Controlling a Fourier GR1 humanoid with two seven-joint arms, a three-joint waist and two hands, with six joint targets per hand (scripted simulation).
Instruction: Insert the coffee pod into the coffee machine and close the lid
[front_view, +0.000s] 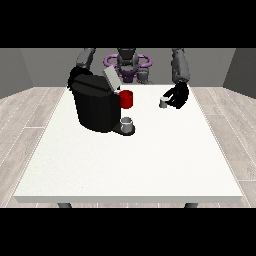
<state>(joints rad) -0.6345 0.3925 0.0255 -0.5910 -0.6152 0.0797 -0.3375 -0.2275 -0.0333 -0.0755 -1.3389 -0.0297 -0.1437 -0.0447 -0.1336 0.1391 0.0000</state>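
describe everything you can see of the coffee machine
The coffee machine is a bulky black box with a matte, plastic look, standing upright on the white table toward the view's left. Its grey lid is tilted up, open. A red part shows at its front, and below it a small grey cup sits on the machine's dark base. The hand at the view's left is hidden behind the machine; nothing is seen touching it.

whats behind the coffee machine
The hand at the view's left is hidden behind the machine.
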